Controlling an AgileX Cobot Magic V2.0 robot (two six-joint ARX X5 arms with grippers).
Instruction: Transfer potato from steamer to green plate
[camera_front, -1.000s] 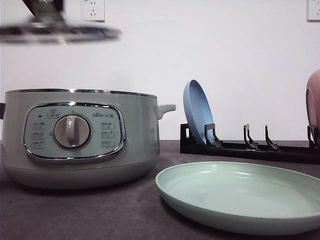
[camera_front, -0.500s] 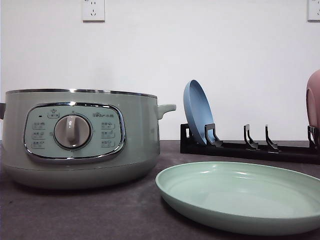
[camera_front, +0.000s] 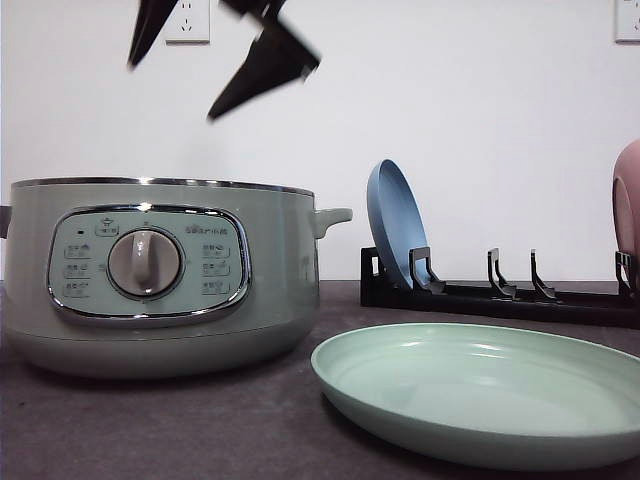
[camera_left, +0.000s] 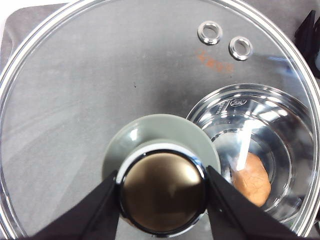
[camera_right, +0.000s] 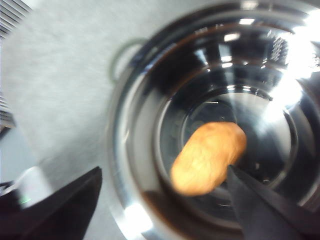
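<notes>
The dark grey worktop (camera_front: 200, 430) carries everything. Largest on it is the steamer (camera_front: 160, 275), standing at the left with its dial and button panel facing the front edge and its pot uncovered. Its shiny metal bowl (camera_right: 210, 125) is seen from above in the right wrist view, somewhat blurred.

The glass lid (camera_left: 100, 75) is in the left wrist view, off the steamer and held up over the grey surface, with the pot seen through it beside and below. The left gripper (camera_left: 162, 192) is clamped on the lid's knob (camera_left: 162, 190), one black finger on each side of the chrome cap.

The green plate (camera_front: 480, 390) lies flat near the front right corner of the worktop, just beside the steamer but not touching it, and bare. Behind it, toward the back edge, a black rack (camera_front: 500, 295) holds the blue plate (camera_front: 397, 225) on edge, tilted, with the pink plate (camera_front: 627, 200) at the far right.

The right gripper (camera_front: 200, 60) hangs above the steamer's open top, its two dark fingers spread wide apart and gripping nothing.

The potato (camera_right: 207, 157) lies on the bottom of the steamer's bowl, between the right gripper's spread fingers in that wrist view but below them, untouched.
</notes>
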